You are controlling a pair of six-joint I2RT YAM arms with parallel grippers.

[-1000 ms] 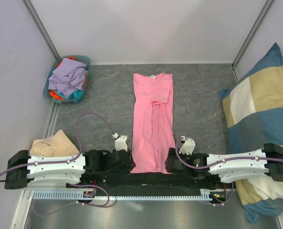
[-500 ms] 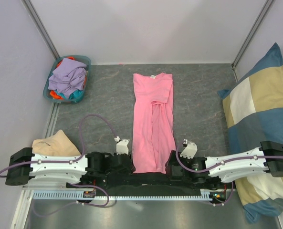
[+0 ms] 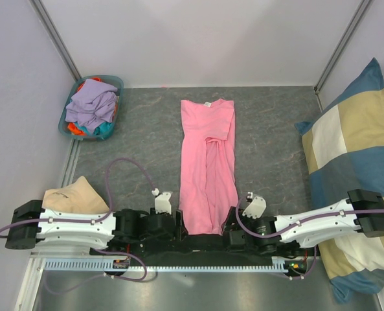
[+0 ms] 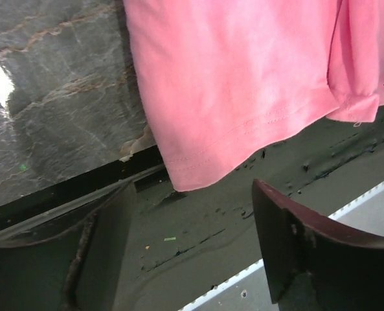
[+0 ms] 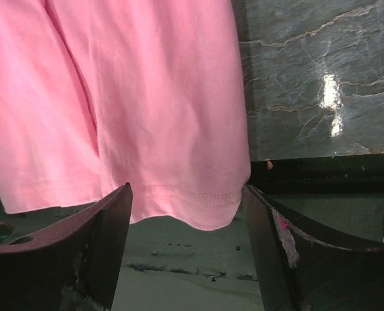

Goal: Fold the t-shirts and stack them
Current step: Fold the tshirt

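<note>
We see the pink t-shirt (image 3: 208,162) lying long and thin down the middle of the table (image 3: 140,136). Its neck is far away and its bottom hem is at the near edge, just over the black strip (image 4: 204,227).

Our left gripper (image 4: 192,220) sits by the hem's left corner. Our right gripper (image 5: 186,214) sits at the right corner. Both have their fingers spread wide, holding nothing.

Bare table lies on both sides.

A basket (image 3: 117,83) of other t-shirts (image 3: 91,103) sits far left. A tan cloth (image 3: 72,196) lies near left, and a checked cushion (image 3: 347,168) is on the right.
</note>
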